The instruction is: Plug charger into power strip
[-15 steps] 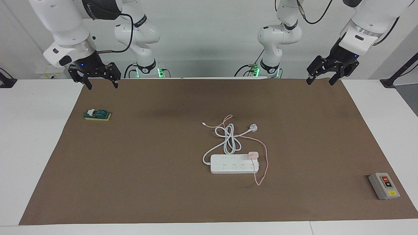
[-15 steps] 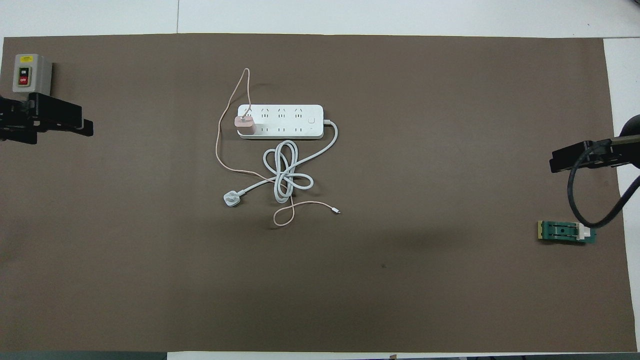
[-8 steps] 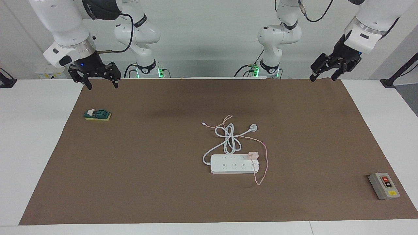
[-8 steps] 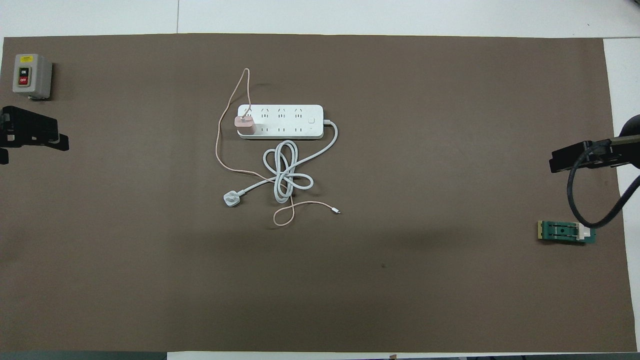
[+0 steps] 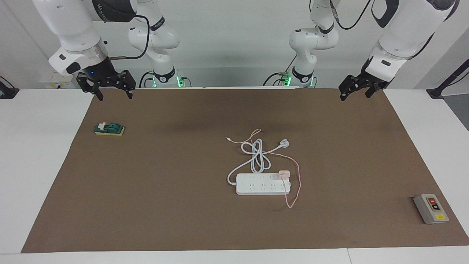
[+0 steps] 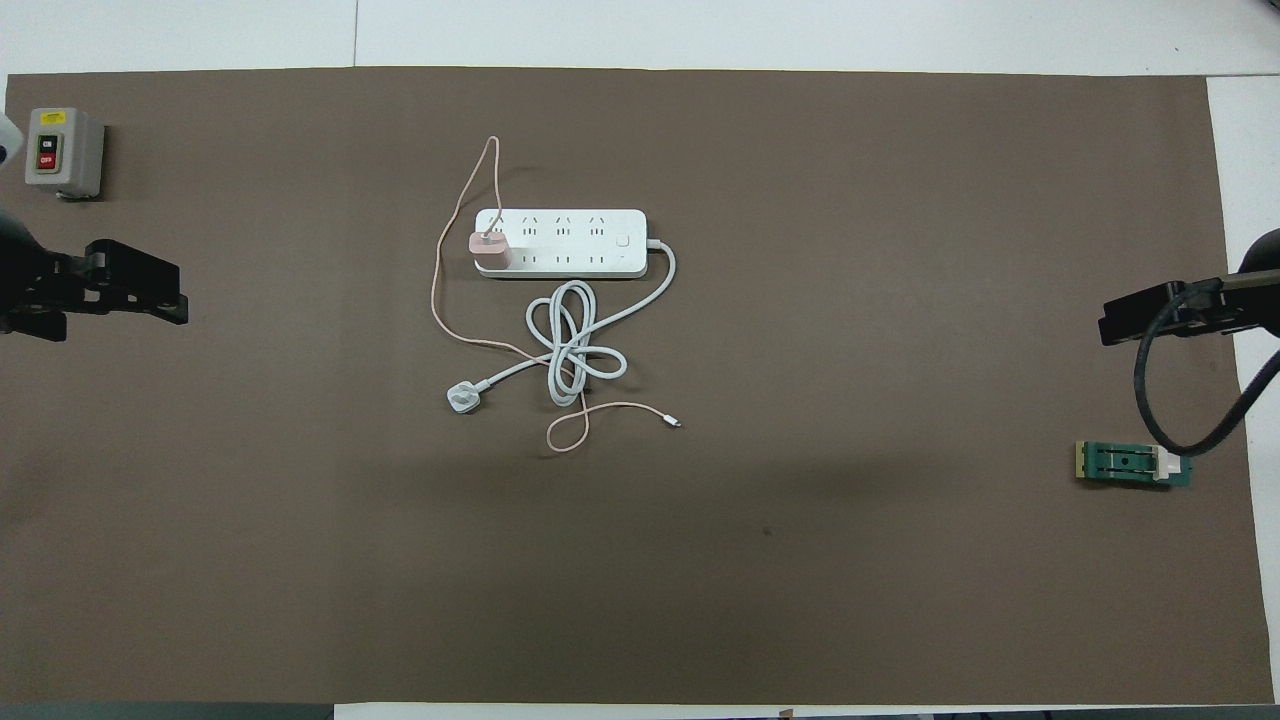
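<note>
On the brown mat, at about nine o'clock in the facing view, sits a small green switch on a yellow base. It is toward the right arm's end of the table.

Up at about ten o'clock hangs the right gripper, over the edge of the mat closest to the robots. Its two fingers are spread apart and nothing is in them.

Near the middle of the mat, a little toward five o'clock, lies the long white power strip. The little pink charger sits on top of it, at the end toward the left arm, stuck into a socket in the row nearer the robots. Its thin pink cable loops around that end of the strip and also trails off toward the robots. The strip's thick white cord lies in loops just beside it, nearer the robots, and ends in a round white plug.

At about two o'clock hangs the left gripper, over the mat's corner. Its fingers are apart too, and it holds nothing.

Down at about four o'clock, close to the mat's edge, is a grey box with a red switch.
</note>
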Available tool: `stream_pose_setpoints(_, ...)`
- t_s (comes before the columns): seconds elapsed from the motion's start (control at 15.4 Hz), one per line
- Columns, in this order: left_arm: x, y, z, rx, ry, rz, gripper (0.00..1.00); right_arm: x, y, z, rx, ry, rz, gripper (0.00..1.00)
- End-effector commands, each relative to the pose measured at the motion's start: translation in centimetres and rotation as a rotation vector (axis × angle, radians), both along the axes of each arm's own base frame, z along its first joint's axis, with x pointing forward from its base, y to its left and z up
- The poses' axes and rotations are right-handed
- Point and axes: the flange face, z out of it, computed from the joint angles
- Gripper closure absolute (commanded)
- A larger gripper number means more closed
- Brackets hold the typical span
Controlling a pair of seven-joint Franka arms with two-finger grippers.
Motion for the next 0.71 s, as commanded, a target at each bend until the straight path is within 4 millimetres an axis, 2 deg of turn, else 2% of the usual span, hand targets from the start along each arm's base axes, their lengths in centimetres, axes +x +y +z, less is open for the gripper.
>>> stream_pose_setpoints(0.0,-0.8,0.0,1.1,0.012,-0.04,0.002,0.0,-0.4,0.0,0.3,0.017,-0.008,-0.01,0.0)
stream_pose_setpoints(0.19,-2.2,0.2,0.6,0.02,-0.006,-0.032,0.0,-0.4,0.0,0.3,0.017,-0.008,-0.012,0.0)
stream_pose_setpoints(0.39,-2.1,-0.2,2.4,0.017,-0.018,-0.043,0.0,-0.4,0.0,0.3,0.017,-0.008,-0.01,0.0)
stream_pose_setpoints(0.65,-2.4,-0.5,1.9,0.013,-0.019,-0.077,0.0,-0.4,0.0,0.3,0.017,-0.006,-0.01,0.0)
